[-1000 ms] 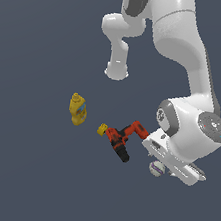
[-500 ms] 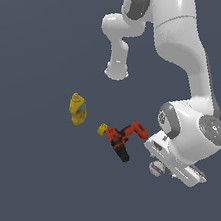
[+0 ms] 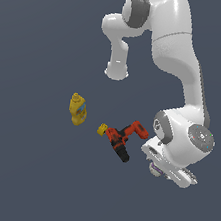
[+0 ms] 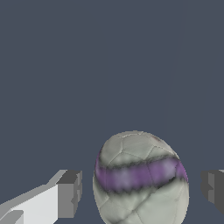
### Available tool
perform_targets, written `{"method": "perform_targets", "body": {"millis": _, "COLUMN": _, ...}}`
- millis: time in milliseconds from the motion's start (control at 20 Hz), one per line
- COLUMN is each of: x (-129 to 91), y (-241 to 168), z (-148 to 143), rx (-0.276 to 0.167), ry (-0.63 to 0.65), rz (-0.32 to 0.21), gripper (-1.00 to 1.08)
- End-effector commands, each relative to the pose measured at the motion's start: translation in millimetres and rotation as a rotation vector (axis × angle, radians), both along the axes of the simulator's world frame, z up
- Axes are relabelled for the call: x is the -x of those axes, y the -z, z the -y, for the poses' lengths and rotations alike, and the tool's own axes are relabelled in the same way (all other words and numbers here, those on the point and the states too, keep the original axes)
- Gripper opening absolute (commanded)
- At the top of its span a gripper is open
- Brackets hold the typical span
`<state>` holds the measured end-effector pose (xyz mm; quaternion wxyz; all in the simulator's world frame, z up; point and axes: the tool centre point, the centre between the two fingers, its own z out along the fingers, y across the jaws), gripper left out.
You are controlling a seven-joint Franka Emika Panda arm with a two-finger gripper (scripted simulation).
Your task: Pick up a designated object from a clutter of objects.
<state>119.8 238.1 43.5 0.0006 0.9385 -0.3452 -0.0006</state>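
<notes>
The claw [image 4: 140,192] stands spread, with the white ball [image 4: 141,179] between its two fingers [image 4: 70,194]. In the wrist view a clear gap shows on each side of the ball, so neither finger touches it. One finger is seen whole, a grey pad on a white body; the other shows only as a grey block at the picture's edge. The ball is off-white with faint panel seams and a purple band running across its middle.

In the exterior view the claw [image 3: 161,172] hangs low under the arm's bulky white wrist, close to the dark bench [image 3: 27,170]. The ball [image 3: 155,168] is partly hidden there; a good half of it, pale with a hint of purple peeks out beneath the hand.

Toward the exterior view's left of the claw lies the red-and-black power drill [image 3: 123,137], on its side, its dark end pointing down the picture and its red body reaching toward the arm. The tiny yellow block [image 3: 101,129] sits just beside the drill's other end; whether the two touch I cannot tell. Farther to the exterior view's left, apart from both, is the yellow bottle [image 3: 77,109] with a blue label. Its cap points up the picture; what it holds cannot be seen.
</notes>
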Motion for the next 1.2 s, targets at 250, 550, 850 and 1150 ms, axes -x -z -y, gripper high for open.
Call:
{"method": "perform_targets", "body": {"millis": 250, "x": -1.8, "y": 6.7, "z": -0.5, "rx": -0.001, "ry": 0.001, "rz": 0.002, "gripper": -1.00}}
{"method": "perform_targets", "body": {"millis": 550, "x": -1.8, "y": 6.7, "z": -0.5, "rx": -0.001, "ry": 0.001, "rz": 0.002, "gripper": -1.00}}
{"method": "perform_targets", "body": {"millis": 850, "x": -1.3, "y": 6.4, "z": 0.2, "rx": 0.000, "ry": 0.001, "rz": 0.001, "gripper": -1.00}}
{"method": "perform_targets", "body": {"millis": 1150, "x": 0.5, "y": -5.6, "z": 10.8, "rx": 0.000, "ry": 0.001, "rz": 0.001, "gripper": -1.00}}
